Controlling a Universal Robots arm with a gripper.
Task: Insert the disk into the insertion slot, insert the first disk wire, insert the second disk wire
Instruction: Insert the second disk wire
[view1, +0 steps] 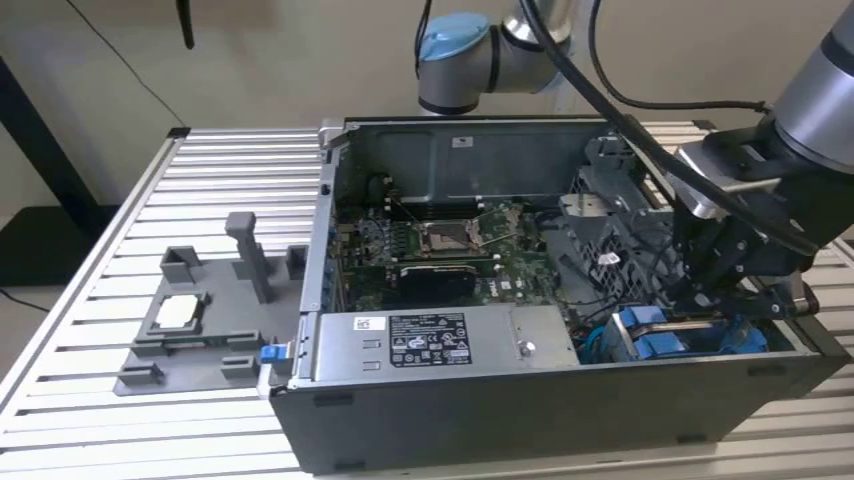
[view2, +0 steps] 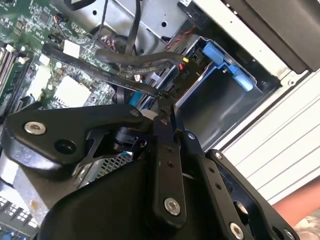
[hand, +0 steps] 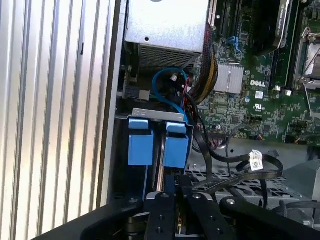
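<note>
My gripper (view1: 697, 300) reaches down inside the black computer case at the exterior view's right, right over the insertion slot (view1: 663, 340). The disk's blue carrier tabs (hand: 140, 144) stick out of the grey bay (view2: 220, 107); the silver body is hidden. In both wrist views the fingers (view2: 166, 150) are pressed together, and the gripper (view2: 166, 105) is shut on the end of a flat black disk wire (view2: 107, 74). That wire (hand: 235, 172) loops away across the case floor. A black plug with red and yellow leads (view2: 185, 74) lies beside the tabs.
The green motherboard (view1: 441, 240) fills the case's middle, with the silver power supply (view1: 427, 340) at its front. A blue cable (hand: 167, 75) curls behind the bay. A grey tray with a small chip (view1: 180, 318) sits on the slatted table. Part of a person (view2: 300, 205) shows outside the case.
</note>
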